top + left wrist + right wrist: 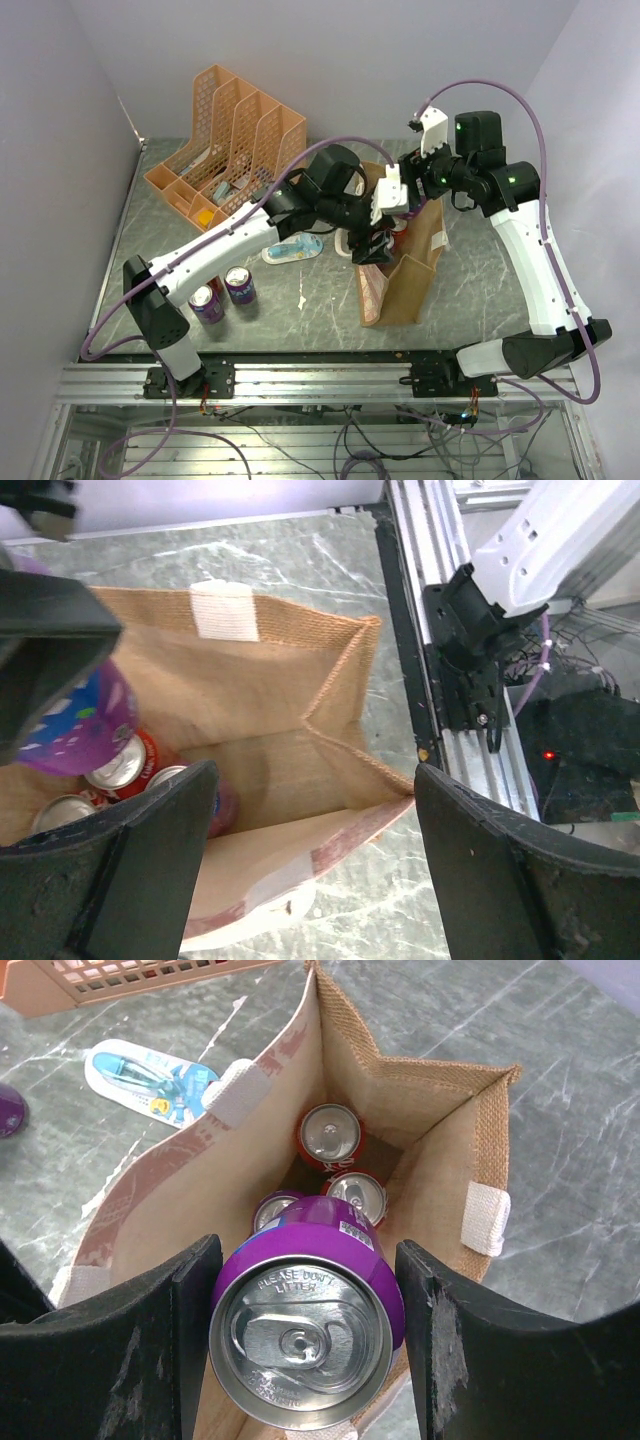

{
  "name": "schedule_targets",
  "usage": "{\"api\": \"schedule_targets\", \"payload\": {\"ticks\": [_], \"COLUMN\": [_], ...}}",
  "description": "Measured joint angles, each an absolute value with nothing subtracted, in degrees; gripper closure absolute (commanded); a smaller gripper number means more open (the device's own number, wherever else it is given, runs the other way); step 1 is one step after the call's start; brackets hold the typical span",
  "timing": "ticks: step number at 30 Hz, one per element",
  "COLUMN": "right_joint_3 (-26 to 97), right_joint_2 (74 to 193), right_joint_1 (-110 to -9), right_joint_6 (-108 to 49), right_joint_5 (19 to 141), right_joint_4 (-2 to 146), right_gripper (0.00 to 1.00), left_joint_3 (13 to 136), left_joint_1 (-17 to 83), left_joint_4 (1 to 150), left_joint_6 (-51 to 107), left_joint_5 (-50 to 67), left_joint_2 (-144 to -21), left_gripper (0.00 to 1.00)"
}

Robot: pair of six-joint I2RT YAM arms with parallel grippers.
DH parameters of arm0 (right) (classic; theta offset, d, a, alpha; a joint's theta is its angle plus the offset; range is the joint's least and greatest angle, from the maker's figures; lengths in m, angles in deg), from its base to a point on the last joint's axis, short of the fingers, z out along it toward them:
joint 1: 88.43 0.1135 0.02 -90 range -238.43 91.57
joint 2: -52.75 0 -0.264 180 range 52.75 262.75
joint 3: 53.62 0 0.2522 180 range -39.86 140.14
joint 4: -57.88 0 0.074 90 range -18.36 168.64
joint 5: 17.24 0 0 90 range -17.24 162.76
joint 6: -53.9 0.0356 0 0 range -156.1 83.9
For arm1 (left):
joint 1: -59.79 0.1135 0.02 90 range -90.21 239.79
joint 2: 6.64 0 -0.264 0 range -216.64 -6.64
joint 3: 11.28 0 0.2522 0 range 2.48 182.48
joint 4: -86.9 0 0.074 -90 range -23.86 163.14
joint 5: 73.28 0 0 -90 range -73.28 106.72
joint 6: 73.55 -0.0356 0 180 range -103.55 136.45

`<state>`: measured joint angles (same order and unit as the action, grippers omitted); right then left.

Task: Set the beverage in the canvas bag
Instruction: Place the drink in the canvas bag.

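The canvas bag (pixel 405 285) stands open at mid-table, tan with white strap handles (pixel 487 1218). My right gripper (pixel 306 1290) is shut on a purple beverage can (pixel 305 1330), held upright over the bag's mouth. In the left wrist view the same can (pixel 85 725) hangs at the left, above the bag's inside (pixel 270 690). Three cans lie at the bottom: two red (pixel 330 1135) and one purple (pixel 275 1205). My left gripper (pixel 315 810) is open over the bag's near rim, its fingers wide apart and holding nothing.
An orange mesh file organiser (pixel 225 140) stands at the back left. Two purple cans (pixel 207 303) (pixel 240 285) stand near the left arm's base. A blue-and-white packet (pixel 292 250) lies left of the bag. An aluminium rail (pixel 320 375) runs along the near edge.
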<state>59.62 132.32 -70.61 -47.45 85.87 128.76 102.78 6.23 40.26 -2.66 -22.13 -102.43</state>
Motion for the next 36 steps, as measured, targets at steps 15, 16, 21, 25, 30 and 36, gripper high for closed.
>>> {"api": "schedule_targets", "payload": {"ticks": [15,16,21,25,30,36], "right_joint_3": [56.97,56.97,56.78,55.57,55.36,54.98], "right_joint_2": [132.30,132.30,132.19,131.62,131.51,131.38], "right_joint_1": [-71.11,-71.11,-71.13,-71.13,-71.22,-71.24], "right_joint_6": [-45.55,-45.49,-45.09,-45.09,-45.09,-45.09], "right_joint_5": [81.85,81.76,81.76,81.85,82.15,82.85], "right_joint_4": [127.36,127.23,126.88,126.31,126.27,126.14], "right_gripper": [0.83,0.83,0.83,0.84,0.84,0.84], "left_joint_3": [99.58,99.52,99.32,99.04,98.93,97.92], "left_joint_1": [3.17,3.02,1.82,1.29,1.12,1.05], "left_joint_4": [41.05,41.37,43.10,43.52,43.76,43.93], "left_joint_6": [0.00,0.46,3.11,4.94,5.80,5.53], "left_joint_5": [-22.02,-21.93,-21.80,-21.87,-21.76,-21.43], "left_joint_2": [-102.78,-103.06,-104.77,-105.71,-106.30,-106.30], "left_gripper": [0.10,0.10,0.11,0.12,0.14,0.22]}}
